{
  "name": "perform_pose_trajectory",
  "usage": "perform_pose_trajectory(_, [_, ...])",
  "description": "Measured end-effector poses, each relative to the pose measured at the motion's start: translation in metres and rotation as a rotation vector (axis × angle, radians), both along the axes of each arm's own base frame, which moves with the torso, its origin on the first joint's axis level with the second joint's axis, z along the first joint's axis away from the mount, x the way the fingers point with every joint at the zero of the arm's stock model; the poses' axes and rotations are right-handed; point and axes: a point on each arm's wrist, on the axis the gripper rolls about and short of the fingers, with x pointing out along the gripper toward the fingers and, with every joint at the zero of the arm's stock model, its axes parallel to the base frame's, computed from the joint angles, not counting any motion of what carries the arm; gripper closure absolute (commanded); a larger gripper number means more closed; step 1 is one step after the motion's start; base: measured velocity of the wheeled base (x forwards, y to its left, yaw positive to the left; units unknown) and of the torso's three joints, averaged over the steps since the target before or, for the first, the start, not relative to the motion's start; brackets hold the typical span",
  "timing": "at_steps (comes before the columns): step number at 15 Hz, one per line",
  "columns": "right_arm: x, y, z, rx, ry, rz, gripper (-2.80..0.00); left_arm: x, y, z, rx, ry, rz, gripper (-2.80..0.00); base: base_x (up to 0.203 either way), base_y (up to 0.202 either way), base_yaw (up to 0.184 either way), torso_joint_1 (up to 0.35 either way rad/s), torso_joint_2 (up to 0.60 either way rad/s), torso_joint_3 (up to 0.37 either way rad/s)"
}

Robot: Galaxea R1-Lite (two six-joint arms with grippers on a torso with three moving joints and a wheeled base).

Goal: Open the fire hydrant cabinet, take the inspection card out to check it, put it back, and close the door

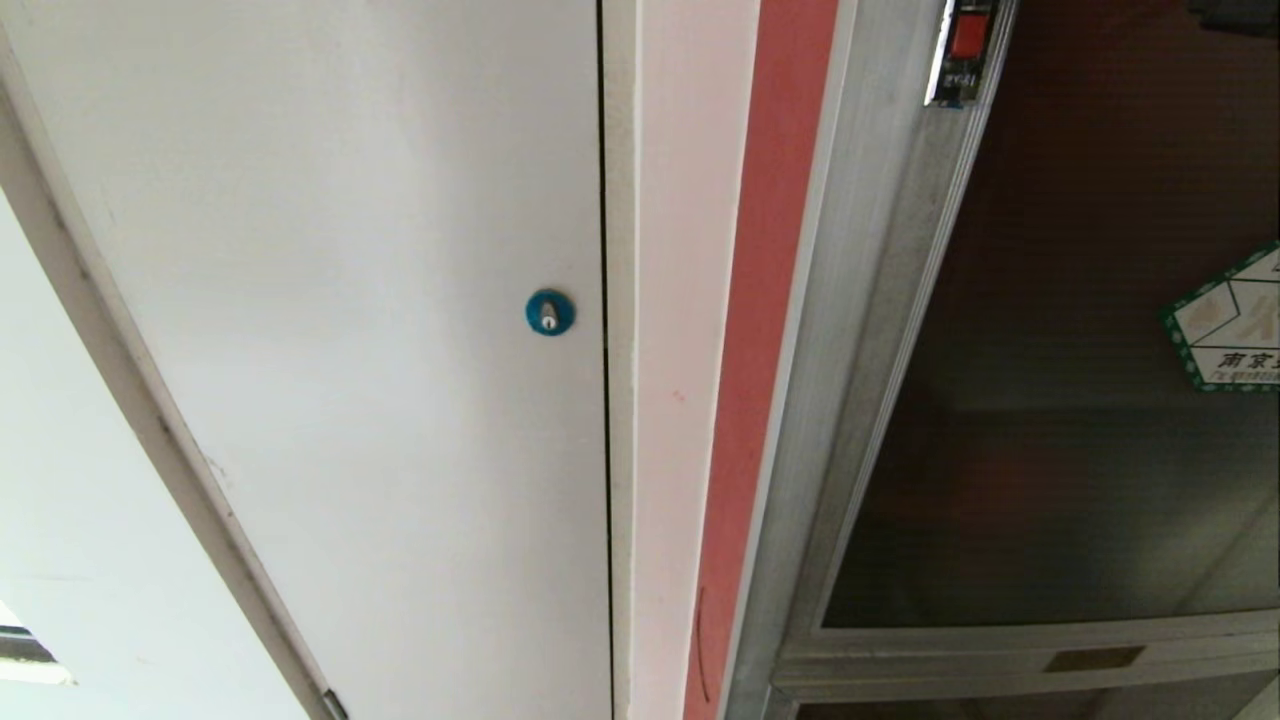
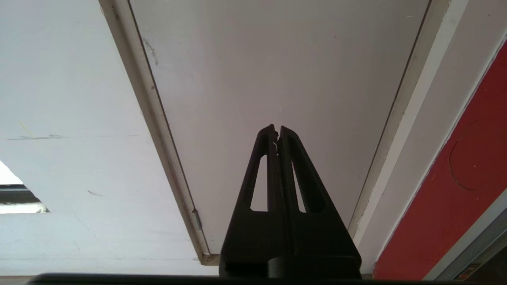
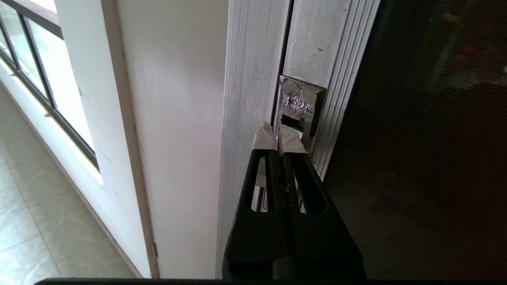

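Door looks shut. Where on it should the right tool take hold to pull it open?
At the metal latch recessed in the door frame's edge. Come head-on, as the shut right tool already does: the smoked glass is flat, and only that pocket offers a lip to hook.

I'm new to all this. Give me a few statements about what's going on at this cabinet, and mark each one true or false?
1. The right gripper has its fingers pressed together at the metal latch on the door's edge. True.
2. The door of the fire hydrant cabinet stands wide open. False: its smoked-glass panel sits shut in the silver frame.
3. The left gripper holds the inspection card. False: it is shut on nothing, facing a plain white door; no card is in view.
4. A green-edged sticker is on the dark glass. True.
5. The white door's round lock is red. False: it is blue.
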Motion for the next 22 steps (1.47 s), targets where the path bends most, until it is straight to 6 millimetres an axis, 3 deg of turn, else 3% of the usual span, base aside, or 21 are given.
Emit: perform_pose_trajectory(22, [0.021, 0.002, -0.016, -0.067, 0.042, -0.011, 0.0, 0.0, 0.0, 0.0, 0.0, 0.0, 0.0, 0.0, 0.0, 0.0, 0.0, 0.0, 0.0, 0.0])
